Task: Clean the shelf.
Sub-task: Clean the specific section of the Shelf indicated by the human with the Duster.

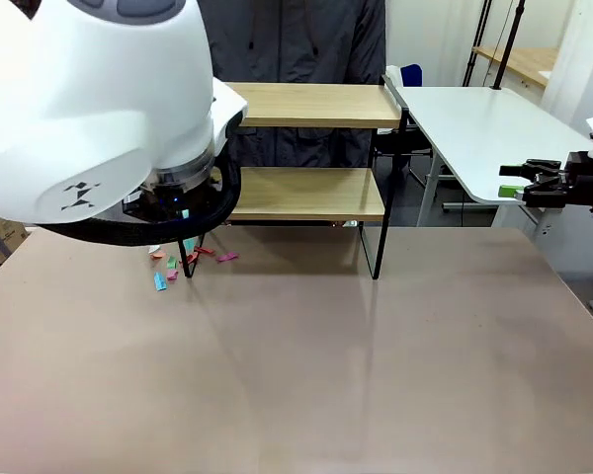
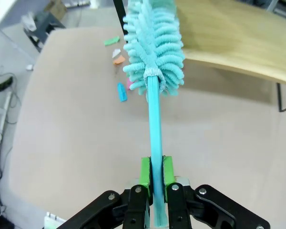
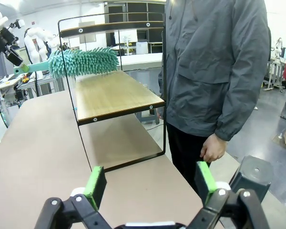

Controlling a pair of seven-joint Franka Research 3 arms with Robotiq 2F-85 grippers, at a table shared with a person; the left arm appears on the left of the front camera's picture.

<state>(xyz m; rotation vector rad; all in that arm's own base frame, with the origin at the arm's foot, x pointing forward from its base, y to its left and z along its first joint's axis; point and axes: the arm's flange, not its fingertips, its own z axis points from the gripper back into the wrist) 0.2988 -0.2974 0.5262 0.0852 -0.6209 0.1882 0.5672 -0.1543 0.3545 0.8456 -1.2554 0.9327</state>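
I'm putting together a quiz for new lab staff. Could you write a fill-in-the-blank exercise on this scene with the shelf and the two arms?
1. The left pincer is shut on the handle of a teal ____.
2. The right pincer stands ____, holding nothing.
3. The shelf has ____ wooden boards.
4. The coloured scraps lie on the ____, beside a shelf leg.
Missing words: duster; open; two; table.

Front camera faces the shelf [image 1: 306, 193] across my table [image 1: 296, 375]; my left wrist looks closely along the duster [image 2: 155, 47]; my right wrist sees the shelf end-on and the duster side-on, farther off
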